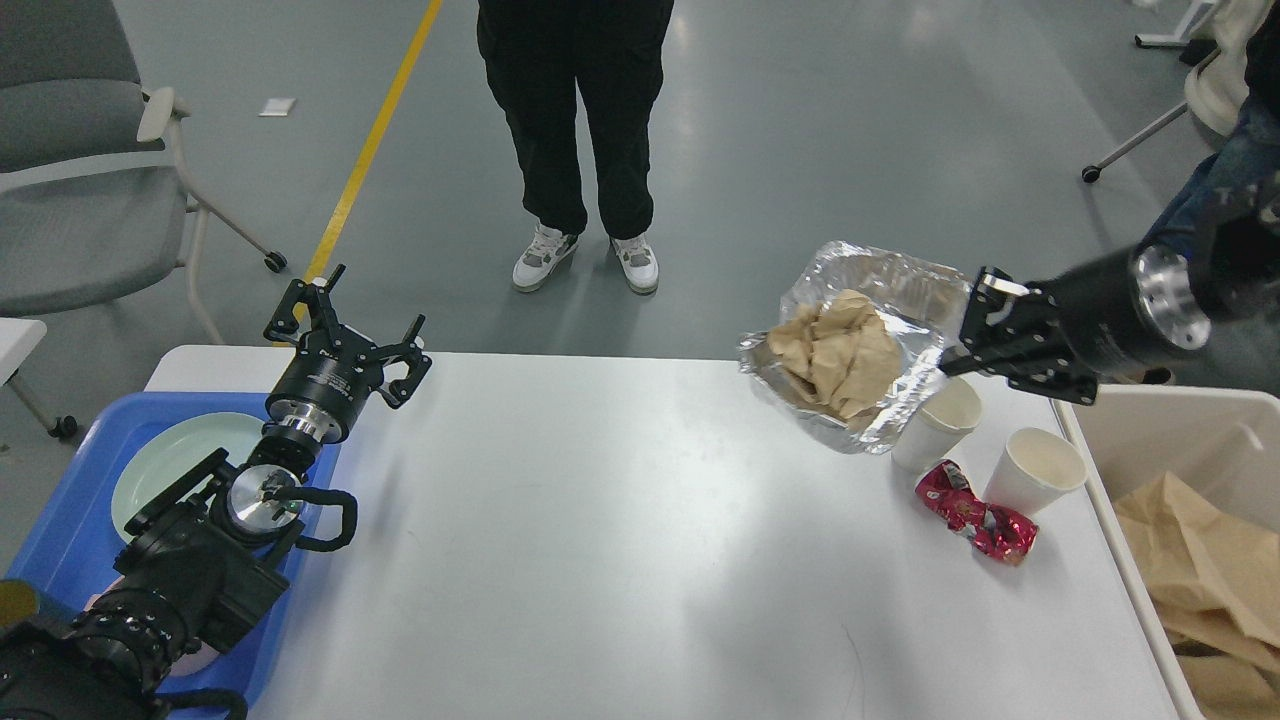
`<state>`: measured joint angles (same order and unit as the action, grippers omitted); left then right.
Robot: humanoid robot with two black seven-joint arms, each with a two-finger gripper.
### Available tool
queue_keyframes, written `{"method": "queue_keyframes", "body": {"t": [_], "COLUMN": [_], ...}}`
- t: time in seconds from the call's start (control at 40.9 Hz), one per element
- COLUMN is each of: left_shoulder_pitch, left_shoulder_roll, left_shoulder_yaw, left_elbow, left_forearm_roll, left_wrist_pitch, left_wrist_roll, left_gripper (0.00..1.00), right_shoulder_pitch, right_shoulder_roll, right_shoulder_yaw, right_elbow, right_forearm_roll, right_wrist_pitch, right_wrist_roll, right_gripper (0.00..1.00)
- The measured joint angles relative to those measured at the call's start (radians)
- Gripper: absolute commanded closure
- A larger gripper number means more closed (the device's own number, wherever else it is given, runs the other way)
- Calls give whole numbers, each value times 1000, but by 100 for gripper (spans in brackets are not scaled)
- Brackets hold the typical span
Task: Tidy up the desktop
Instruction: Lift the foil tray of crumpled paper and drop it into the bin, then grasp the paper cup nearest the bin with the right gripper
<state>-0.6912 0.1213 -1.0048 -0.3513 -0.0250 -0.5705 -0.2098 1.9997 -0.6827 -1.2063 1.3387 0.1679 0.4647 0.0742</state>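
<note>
No readable brand or lettering anywhere, not even on the crumpled red wrapper lying on the white worktop between two white paper cups near its right edge. Right gripper reaching in from the right, fingers clamped on the rim of a foil tray holding crumpled brown paper, lifted and tilted above the worktop's far right corner, just over the farther cup. Beside the right edge, a beige bin with more brown paper inside. Left gripper raised over the far left corner, fingers spread apart and empty. Beneath that arm, a blue tray carrying a pale green plate. Beyond the worktop, a person's legs in black trousers and white sneakers on the grey floor, a grey chair at far left.
</note>
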Motion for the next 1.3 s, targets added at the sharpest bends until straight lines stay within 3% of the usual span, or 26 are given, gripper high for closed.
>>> {"method": "queue_keyframes", "body": {"t": [0.293, 0.562, 0.684, 0.88, 0.904, 0.929, 0.953, 0.978, 1.002, 1.075, 1.295], "left_shoulder_pitch": [0, 0, 0, 0, 0, 0, 0, 0, 0, 0, 0], "left_shoulder_roll": [0, 0, 0, 0, 0, 0, 0, 0, 0, 0, 0], "left_shoulder_yaw": [0, 0, 0, 0, 0, 0, 0, 0, 0, 0, 0], "left_elbow": [0, 0, 0, 0, 0, 0, 0, 0, 0, 0, 0], "left_forearm_roll": [0, 0, 0, 1, 1, 0, 1, 1, 0, 0, 0], "left_wrist_pitch": [0, 0, 0, 0, 0, 0, 0, 0, 0, 0, 0], "left_wrist_roll": [0, 0, 0, 0, 0, 0, 0, 0, 0, 0, 0], "left_gripper": [3, 3, 3, 3, 3, 3, 3, 3, 3, 3, 3], "right_shoulder_pitch": [-434, -896, -1095, -1235, -1246, -1263, -1267, -1271, -1274, -1279, -1283], "right_shoulder_roll": [-107, -107, -65, 34, 44, 65, 72, 78, 86, 99, 109], "right_shoulder_yaw": [60, 295, 395, 440, 441, 442, 442, 442, 441, 432, 364], "right_elbow": [-512, -883, -1002, -1106, -1115, -1131, -1136, -1139, -1142, -1144, -1146], "right_forearm_roll": [36, 145, 166, 168, 168, 168, 168, 168, 167, 154, 110], "right_wrist_pitch": [-14, -25, -109, -292, -309, -343, -354, -363, -372, -389, -401], "right_wrist_roll": [-2, -14, -39, -112, -124, -152, -162, -171, -182, -200, -209], "right_gripper": [100, 100, 100, 100, 66, 3, 0, 8, 0, 0, 0]}}
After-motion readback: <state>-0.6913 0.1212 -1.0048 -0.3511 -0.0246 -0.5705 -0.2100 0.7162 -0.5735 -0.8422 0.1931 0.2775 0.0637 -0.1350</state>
